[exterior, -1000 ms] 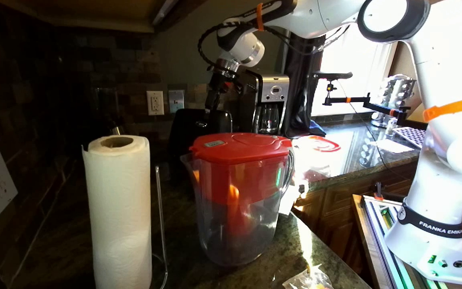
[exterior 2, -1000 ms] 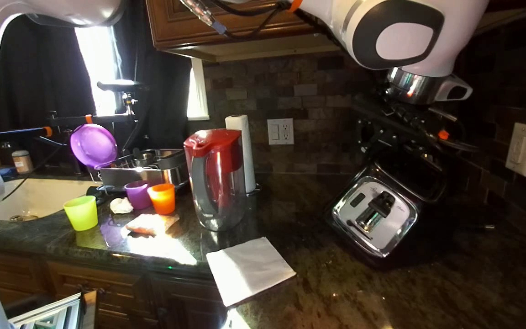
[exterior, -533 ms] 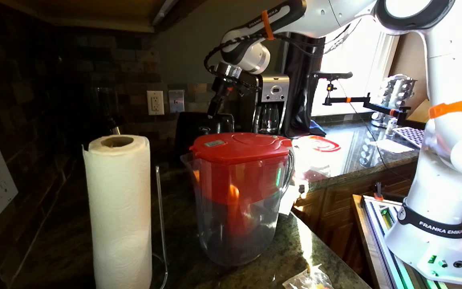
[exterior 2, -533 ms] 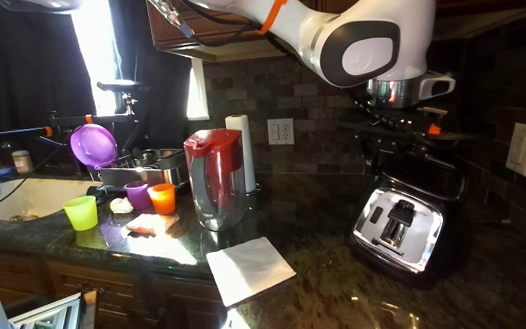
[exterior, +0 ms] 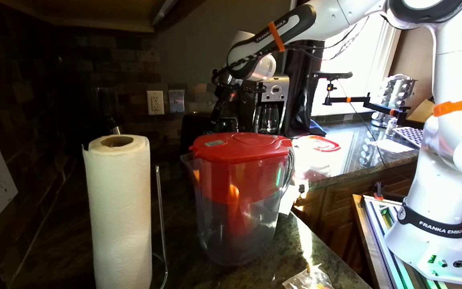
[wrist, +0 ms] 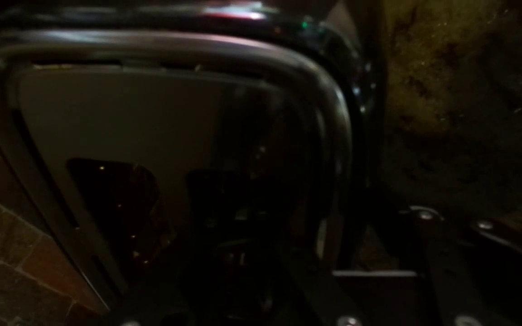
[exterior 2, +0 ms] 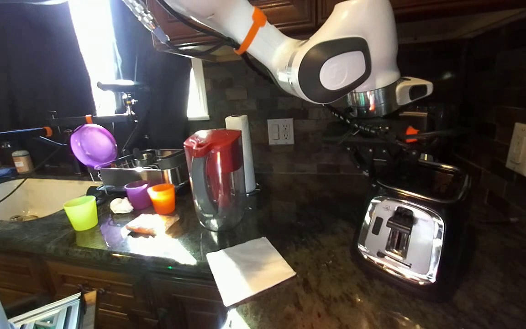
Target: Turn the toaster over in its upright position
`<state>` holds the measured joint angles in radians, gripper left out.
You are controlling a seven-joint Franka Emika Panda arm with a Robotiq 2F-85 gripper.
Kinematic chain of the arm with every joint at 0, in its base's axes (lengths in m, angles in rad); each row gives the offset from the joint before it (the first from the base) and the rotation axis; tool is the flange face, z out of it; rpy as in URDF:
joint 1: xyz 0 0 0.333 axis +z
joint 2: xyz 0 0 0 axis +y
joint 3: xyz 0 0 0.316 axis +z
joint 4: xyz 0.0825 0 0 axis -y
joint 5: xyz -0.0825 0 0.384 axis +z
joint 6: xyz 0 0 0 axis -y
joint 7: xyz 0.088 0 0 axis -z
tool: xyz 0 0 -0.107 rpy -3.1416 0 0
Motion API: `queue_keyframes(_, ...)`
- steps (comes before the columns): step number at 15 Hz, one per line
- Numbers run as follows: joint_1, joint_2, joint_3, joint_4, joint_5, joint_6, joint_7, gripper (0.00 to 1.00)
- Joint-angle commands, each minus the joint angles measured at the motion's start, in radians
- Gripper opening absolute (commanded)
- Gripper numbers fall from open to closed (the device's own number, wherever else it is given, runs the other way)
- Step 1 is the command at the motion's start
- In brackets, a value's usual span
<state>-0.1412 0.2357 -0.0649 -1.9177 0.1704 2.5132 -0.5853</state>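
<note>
1. In an exterior view, the white arm (exterior: 335, 18) stretched across from the right, its gripper (exterior: 215, 116) slanting down at the toaster (exterior: 195, 124) — a dark shape partly hidden behind a clear jug (exterior: 235, 220) with a red lid (exterior: 243, 146). A paper towel roll (exterior: 120, 212) stood upright to the left of the jug, and a coffee machine (exterior: 275, 92) stood to the right of the toaster.
2. In an exterior view, the toaster was at the right of the worktop (exterior 2: 318, 292), its silver front panel (exterior 2: 420, 246) and lever (exterior 2: 402, 217) facing out and its top facing up. Whether its base lay fully flat was too dark to tell.
3. In an exterior view, a white sheet (exterior 2: 251, 272) lay flat in front of the jug, while a green cup (exterior 2: 81, 213), a purple cup (exterior 2: 138, 195) and an orange cup (exterior 2: 162, 199) stood to the left of the jug.
4. In the wrist view — very dark — the toaster's shiny rim (wrist: 261, 47) curved around its top, and the gripper showed along the lower edge, across the top and beside one wall of it. Its tips were lost in shadow, so it could not be told whether the gripper was apart, together or clamped on the toaster.
</note>
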Motion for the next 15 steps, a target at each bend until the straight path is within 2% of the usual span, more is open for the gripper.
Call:
queue_keyframes(1,-0.006,-0.060,-0.018,-0.088,-0.109,0.058,0.071,0.25)
queue_keyframes(4,-0.006,-0.064,-0.017,-0.108,-0.148,0.061,0.104,0.33)
queue_keyframes(7,-0.006,-0.065,-0.017,-0.110,-0.166,0.061,0.136,0.29)
queue_keyframes(8,-0.006,-0.066,-0.017,-0.110,-0.171,0.063,0.146,0.32)
queue_keyframes(9,-0.005,-0.067,-0.017,-0.110,-0.176,0.065,0.156,0.40)
queue_keyframes(10,-0.005,-0.069,-0.016,-0.112,-0.177,0.070,0.163,0.61)
queue_keyframes(11,-0.004,-0.072,-0.017,-0.114,-0.182,0.076,0.168,0.66)
queue_keyframes(12,-0.004,-0.078,-0.017,-0.117,-0.193,0.082,0.168,0.80)
queue_keyframes(15,-0.006,-0.098,-0.023,-0.126,-0.216,0.094,0.167,0.89)
